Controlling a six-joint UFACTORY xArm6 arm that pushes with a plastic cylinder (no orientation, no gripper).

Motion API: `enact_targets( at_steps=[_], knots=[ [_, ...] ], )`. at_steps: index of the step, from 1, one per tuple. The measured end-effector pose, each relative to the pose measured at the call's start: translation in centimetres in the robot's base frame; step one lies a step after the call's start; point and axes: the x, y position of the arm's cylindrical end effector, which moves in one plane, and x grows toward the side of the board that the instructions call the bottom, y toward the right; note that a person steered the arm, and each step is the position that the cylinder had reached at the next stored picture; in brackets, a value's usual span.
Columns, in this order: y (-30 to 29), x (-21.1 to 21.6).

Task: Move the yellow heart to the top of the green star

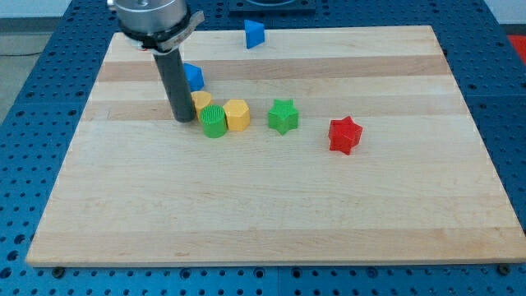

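My tip (182, 120) rests on the board at the view's upper left. A yellow block (201, 101), partly hidden behind the rod, sits right against it; its shape is unclear, possibly the heart. A green round block (214, 121) lies just right of the tip. A yellow hexagon-like block (237, 114) touches the green round one on its right. The green star (283, 116) stands apart, further right.
A blue block (193, 76) sits behind the rod. A blue triangle-like block (255, 34) lies at the board's top edge. A red star (345, 136) lies to the right. The wooden board (263, 214) ends on a blue perforated table.
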Motion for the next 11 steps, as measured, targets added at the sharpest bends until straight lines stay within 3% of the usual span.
enact_targets(
  at_steps=[1,2,4,5,7,9,11],
  knots=[
    [1.1,-2.9],
    [5.2,-3.1],
    [5.3,0.3],
    [6.4,-0.5],
    [11.3,-5.9],
    [6.1,-1.1],
    [9.4,-0.7]
  ],
)
